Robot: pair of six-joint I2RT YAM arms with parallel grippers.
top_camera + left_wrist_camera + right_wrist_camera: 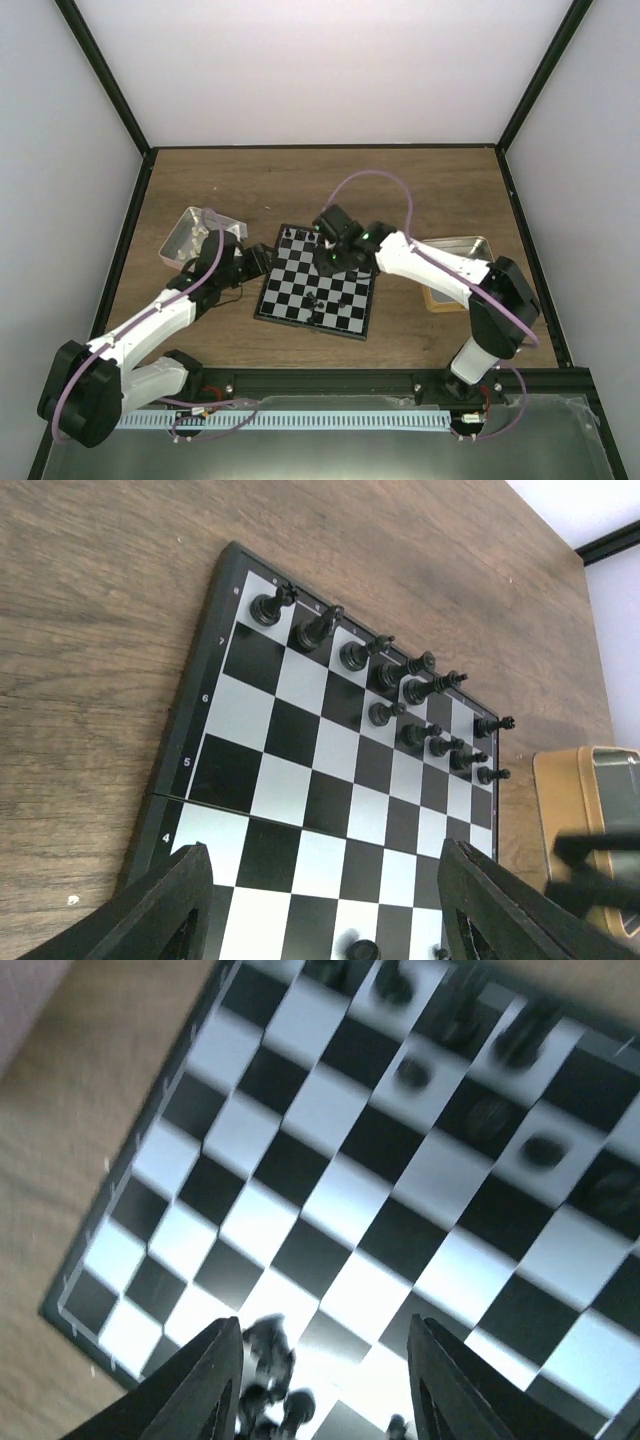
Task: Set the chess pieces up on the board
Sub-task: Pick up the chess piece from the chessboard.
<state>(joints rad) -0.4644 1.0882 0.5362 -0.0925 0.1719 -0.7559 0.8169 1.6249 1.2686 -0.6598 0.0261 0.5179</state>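
— How far along?
— The board (290,730) lies under my left pincer (322,852), which gapes wide, holding nothing. Black chess pieces (400,670) fill part of 2 rows beyond my fingertips (185,895); a few strays (361,948) sit nearer. Roughly half remains

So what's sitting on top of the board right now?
Black chess pieces partly fill the two far rows of the board; a few stand mid-board. From above, the right gripper hides some squares.

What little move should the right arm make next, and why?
Probably nudge the open right tool sideways to centre on the small black pieces clustered beside one finger; its gap holds nothing, and they sit apart from the rows already lined up.
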